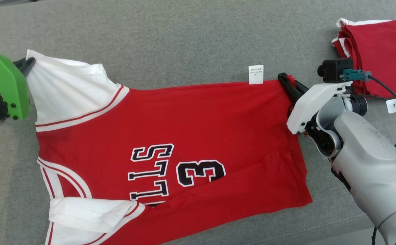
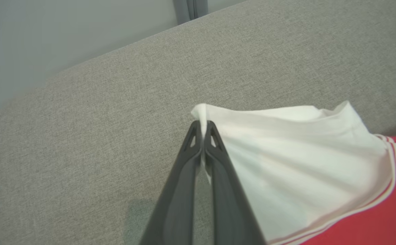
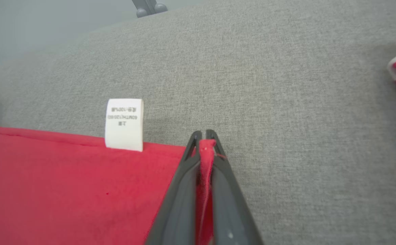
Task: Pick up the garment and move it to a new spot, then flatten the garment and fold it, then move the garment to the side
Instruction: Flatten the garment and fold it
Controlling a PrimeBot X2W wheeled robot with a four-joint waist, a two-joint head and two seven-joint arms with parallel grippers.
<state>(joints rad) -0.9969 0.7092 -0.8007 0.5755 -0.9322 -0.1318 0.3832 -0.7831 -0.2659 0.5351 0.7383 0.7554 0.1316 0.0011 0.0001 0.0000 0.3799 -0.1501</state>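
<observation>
The red basketball jersey (image 1: 170, 122) lies spread out on the grey upholstered surface (image 1: 184, 41), its lower edge partly folded over itself. The left pincer (image 1: 31, 63) is closed on the tip of the jersey's white sleeve (image 2: 286, 153), with cloth pinched between its fingers. The right pincer (image 1: 284, 80) is clamped on the jersey's red hem corner, just beside the white care label (image 1: 256, 74). Beyond that corner, apart from the jersey, sits a folded red-and-white garment (image 1: 378, 51).
</observation>
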